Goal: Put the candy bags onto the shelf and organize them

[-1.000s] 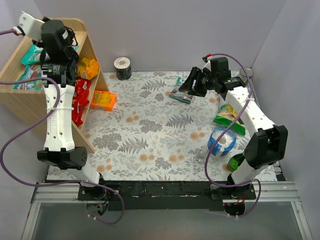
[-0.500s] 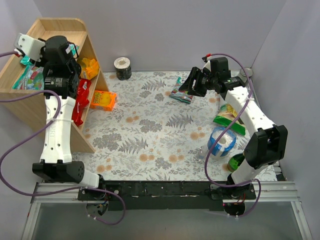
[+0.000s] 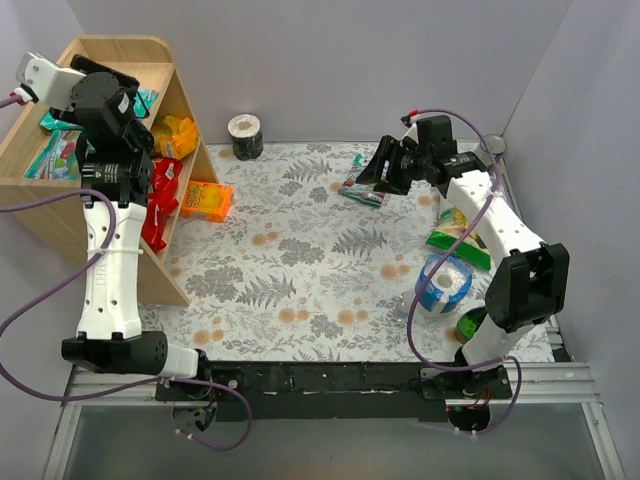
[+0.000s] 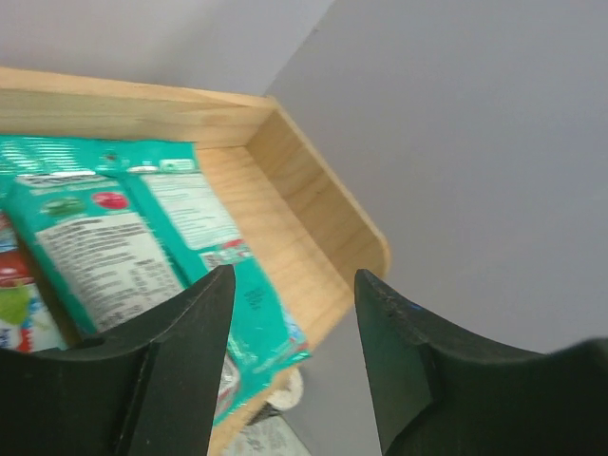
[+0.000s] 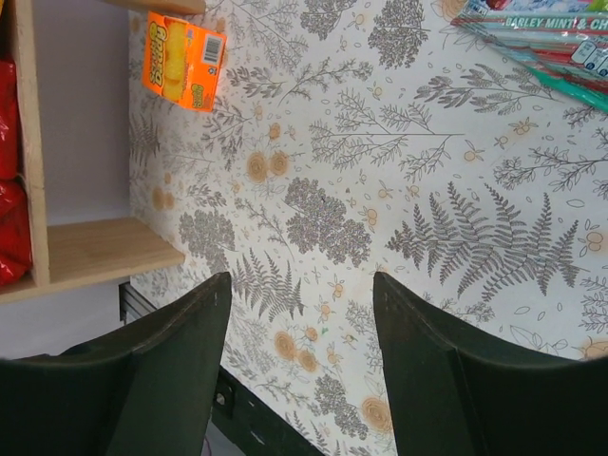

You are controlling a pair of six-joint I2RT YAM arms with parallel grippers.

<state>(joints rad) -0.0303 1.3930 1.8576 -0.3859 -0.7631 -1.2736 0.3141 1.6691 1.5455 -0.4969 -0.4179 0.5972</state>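
Fingers (image 4: 180, 361) of the left tool (image 4: 293, 285), spread empty, show in wrist view and top external view.

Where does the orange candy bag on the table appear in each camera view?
Top external: the orange candy bag lies left of centre, on the table beside the shelf.
Left wrist: not in it.
Right wrist: the orange candy bag is at the top left.
Shared landmark: the shelf, seen in all three views.

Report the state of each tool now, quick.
Left tool: open, holding nothing.
Right tool: open, holding nothing.
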